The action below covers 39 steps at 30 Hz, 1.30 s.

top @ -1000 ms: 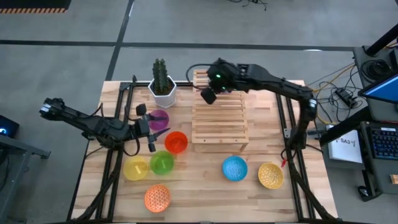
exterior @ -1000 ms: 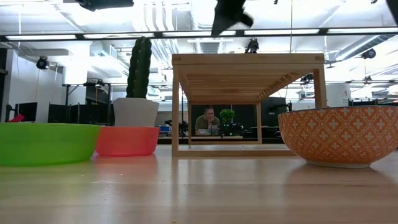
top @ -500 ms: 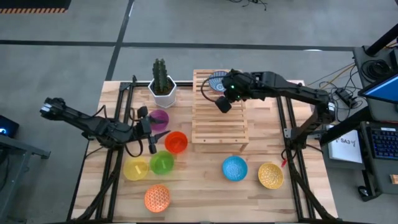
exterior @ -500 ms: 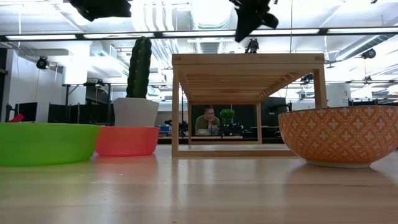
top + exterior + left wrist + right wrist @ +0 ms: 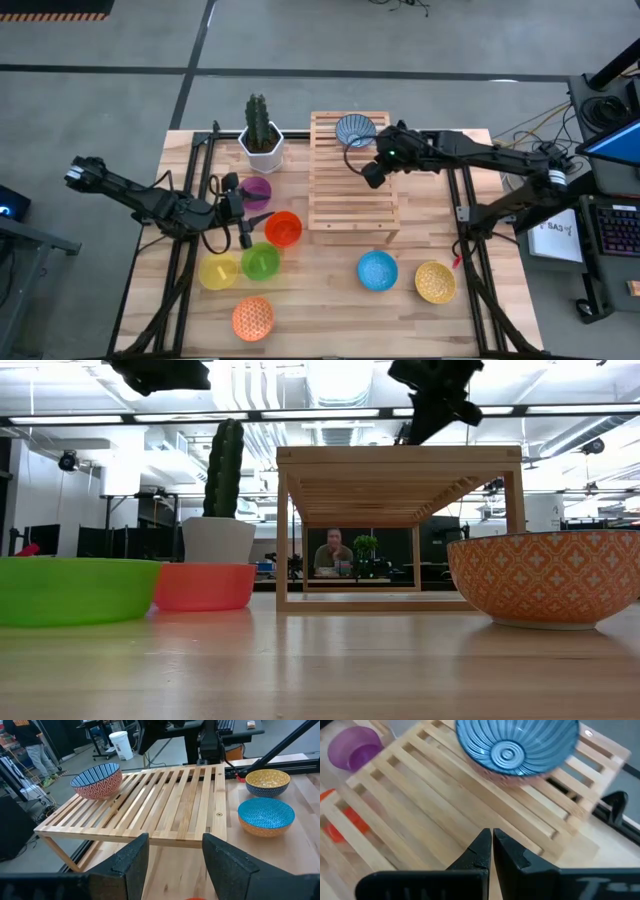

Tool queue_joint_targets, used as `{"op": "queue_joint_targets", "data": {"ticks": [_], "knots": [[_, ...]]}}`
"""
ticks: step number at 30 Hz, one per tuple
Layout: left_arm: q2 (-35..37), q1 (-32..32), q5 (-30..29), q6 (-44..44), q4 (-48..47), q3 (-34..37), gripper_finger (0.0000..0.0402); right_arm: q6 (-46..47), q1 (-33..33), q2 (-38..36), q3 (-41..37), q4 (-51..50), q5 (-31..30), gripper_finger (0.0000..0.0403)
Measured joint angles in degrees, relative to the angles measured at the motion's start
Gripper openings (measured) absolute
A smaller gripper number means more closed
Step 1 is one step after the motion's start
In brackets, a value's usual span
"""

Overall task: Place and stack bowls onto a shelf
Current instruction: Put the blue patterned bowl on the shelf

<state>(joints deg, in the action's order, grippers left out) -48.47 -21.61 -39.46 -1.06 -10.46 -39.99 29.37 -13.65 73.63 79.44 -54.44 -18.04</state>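
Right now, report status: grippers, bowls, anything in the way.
Right gripper shut, empty, over the shelf. Left gripper open beside the purple bowl. One patterned bowl on shelf; seven on table. Nothing blocking.

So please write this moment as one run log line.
blue patterned bowl: on shelf | right tool: shut, empty, above shelf | left tool: open, near purple bowl

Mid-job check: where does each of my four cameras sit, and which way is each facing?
High: overhead, straight down; both arms, shelf.
Low: tabletop height, level across; arms above, orange patterned bowl near.
Left wrist: past the open left hand, across the shelf.
Right wrist: past the shut right hand, down at the blue striped bowl.
Both wrist views share that bowl on the shelf.
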Motion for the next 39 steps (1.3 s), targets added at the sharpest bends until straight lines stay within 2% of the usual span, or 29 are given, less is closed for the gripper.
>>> {"op": "queue_joint_targets", "data": {"ticks": [7,13,22,33,39], "knots": [[0.00,0.00,0.00,0.02,-0.09,0.00,0.0168,2.13,-0.04,-5.70,-7.25,4.29,-0.04,0.0009],[0.00,0.00,0.00,0.02,-0.07,0.00,0.0168,4.28,-0.81,-7.26,-11.95,7.47,-0.06,0.0009],[0.00,0.00,0.00,0.04,-0.09,0.00,0.0168,4.64,-3.71,-7.15,-15.42,11.05,-1.53,0.0009],[0.00,0.00,0.00,0.05,-0.09,0.00,0.0168,-1.26,-10.00,-4.06,-18.23,25.93,-2.99,0.0009],[0.00,0.00,0.00,0.07,-0.18,0.00,0.0168,-3.44,-10.65,-1.39,-18.23,28.83,-2.59,0.0009]]}}
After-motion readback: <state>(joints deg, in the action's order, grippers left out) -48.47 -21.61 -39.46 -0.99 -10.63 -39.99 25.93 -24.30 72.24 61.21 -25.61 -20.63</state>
